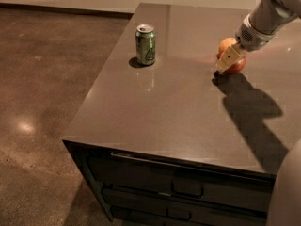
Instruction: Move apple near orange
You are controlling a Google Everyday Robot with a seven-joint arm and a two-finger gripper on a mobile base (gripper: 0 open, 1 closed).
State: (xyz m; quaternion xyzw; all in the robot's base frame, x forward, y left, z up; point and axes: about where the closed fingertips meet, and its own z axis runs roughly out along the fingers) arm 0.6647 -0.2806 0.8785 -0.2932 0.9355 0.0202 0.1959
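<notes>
The red apple point(238, 66) is at the right side of the dark tabletop point(169, 102), low at the table surface. The orange point(226, 44) lies just behind it, touching or nearly touching. My gripper point(232, 63) comes down from the upper right and is shut on the apple. One cream finger point(226, 58) covers the apple's left front; the other finger is hidden behind the fruit. The arm's shadow falls on the table in front of it.
A green soda can point(145, 44) stands upright on the left part of the table, well apart from the fruit. The table's left edge and front edge drop to a brown floor point(42, 102). Drawers point(188, 189) line the table's front.
</notes>
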